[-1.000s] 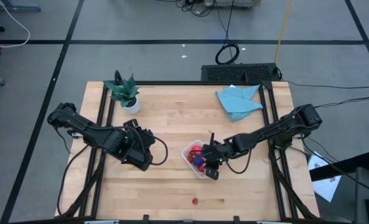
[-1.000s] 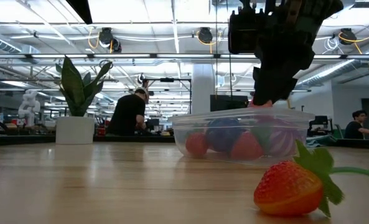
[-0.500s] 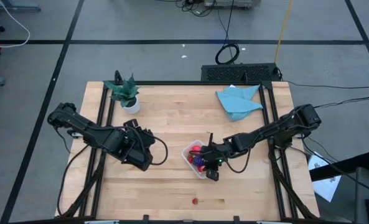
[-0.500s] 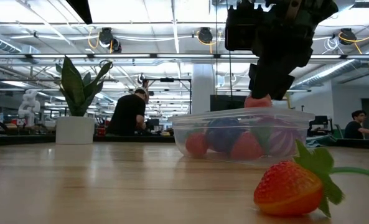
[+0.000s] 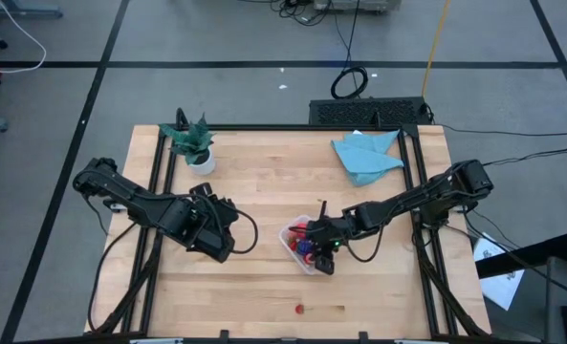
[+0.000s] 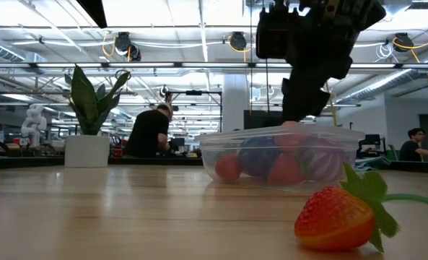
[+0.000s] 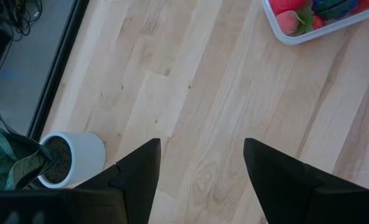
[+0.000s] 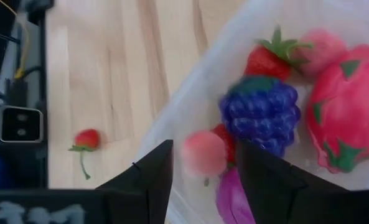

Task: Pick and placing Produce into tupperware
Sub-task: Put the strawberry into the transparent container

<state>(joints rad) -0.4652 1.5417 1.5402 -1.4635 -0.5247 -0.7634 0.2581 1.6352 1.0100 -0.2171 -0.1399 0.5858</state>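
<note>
The clear tupperware stands on the table near the middle, a little toward the near edge. In it lie a red strawberry, purple grapes, a magenta striped piece and a small pink piece right under my right gripper. My right gripper hangs open over the tub's near right part, slanting down. One loose strawberry lies on the wood by the near edge. My left gripper waits open above bare wood to the tub's left, nothing between its fingers.
A potted plant stands at the far left corner and a blue cloth lies at the far right. Bare wood stretches between the tub and the plant. In the low view, people sit in the room behind the table.
My right gripper has opened above the tub and let go of the small pink piece. The piece, pinched at the fingertips just over the rim before, has dropped into the tub among the other fruit.
</note>
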